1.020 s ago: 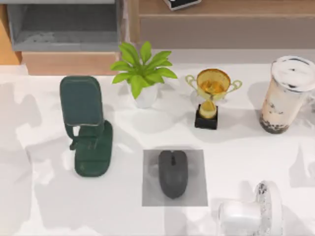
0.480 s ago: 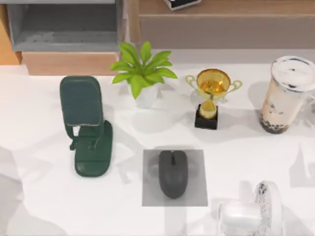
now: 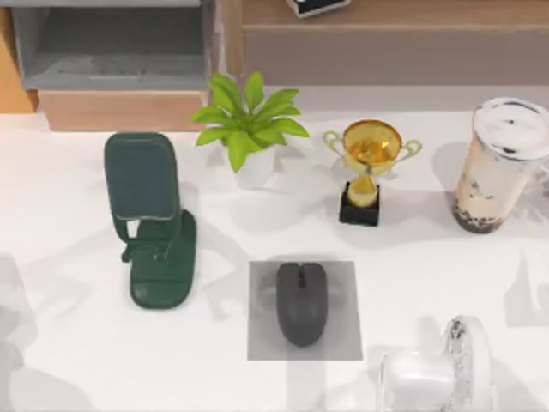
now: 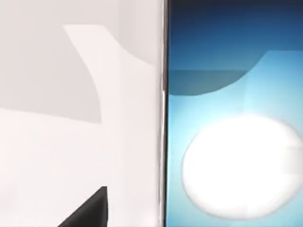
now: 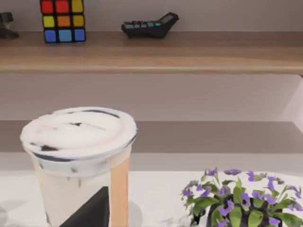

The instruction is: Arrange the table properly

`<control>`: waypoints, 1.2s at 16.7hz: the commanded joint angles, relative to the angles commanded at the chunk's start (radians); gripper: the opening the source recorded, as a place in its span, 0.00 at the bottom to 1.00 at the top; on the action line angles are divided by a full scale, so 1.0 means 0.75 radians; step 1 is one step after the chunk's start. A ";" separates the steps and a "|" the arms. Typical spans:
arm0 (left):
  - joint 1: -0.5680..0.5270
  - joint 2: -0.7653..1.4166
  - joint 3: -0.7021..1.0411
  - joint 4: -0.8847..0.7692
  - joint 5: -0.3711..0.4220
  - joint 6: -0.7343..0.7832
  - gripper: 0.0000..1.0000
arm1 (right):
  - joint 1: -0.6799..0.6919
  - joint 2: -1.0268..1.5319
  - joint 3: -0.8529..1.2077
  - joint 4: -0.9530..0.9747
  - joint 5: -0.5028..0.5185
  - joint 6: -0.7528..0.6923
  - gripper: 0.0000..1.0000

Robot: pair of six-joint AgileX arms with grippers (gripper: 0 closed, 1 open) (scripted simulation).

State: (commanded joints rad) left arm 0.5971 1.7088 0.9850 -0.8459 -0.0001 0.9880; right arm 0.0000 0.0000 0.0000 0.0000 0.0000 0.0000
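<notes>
The white table (image 3: 412,257) carries a dark green phone stand (image 3: 150,219), a green potted plant (image 3: 249,129), a gold trophy (image 3: 369,167) and a lidded milk tea cup (image 3: 502,163). A dark grey mouse (image 3: 302,302) lies on a grey square mat (image 3: 343,339). A white fan (image 3: 437,371) stands at the front right. The left wrist view looks across bare table (image 4: 57,151) to its edge, with a dark part of my left gripper (image 4: 90,213) low in the picture. In the right wrist view, a dark part of my right gripper (image 5: 90,210) overlaps the milk tea cup (image 5: 78,161).
A wooden shelf unit (image 3: 386,43) with a grey compartment (image 3: 111,43) runs along the back. The shelf (image 5: 189,52) holds a colour cube (image 5: 62,20) and a black calculator (image 5: 149,26). A purple-flowered plant (image 5: 241,198) stands beside the cup.
The shadows on the left side of the table have slid toward the front-left corner and shrunk. None of the objects has moved.
</notes>
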 joint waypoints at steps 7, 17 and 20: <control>0.003 0.118 -0.123 0.240 0.000 0.006 1.00 | 0.000 0.000 0.000 0.000 0.000 0.000 1.00; 0.003 0.118 -0.123 0.240 0.000 0.006 0.40 | 0.000 0.000 0.000 0.000 0.000 0.000 1.00; 0.003 0.118 -0.123 0.240 0.000 0.006 0.17 | 0.000 0.000 0.000 0.000 0.000 0.000 1.00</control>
State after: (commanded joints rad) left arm 0.5995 1.7972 0.8931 -0.6661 0.0001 0.9925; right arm 0.0000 0.0000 0.0000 0.0000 0.0000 0.0000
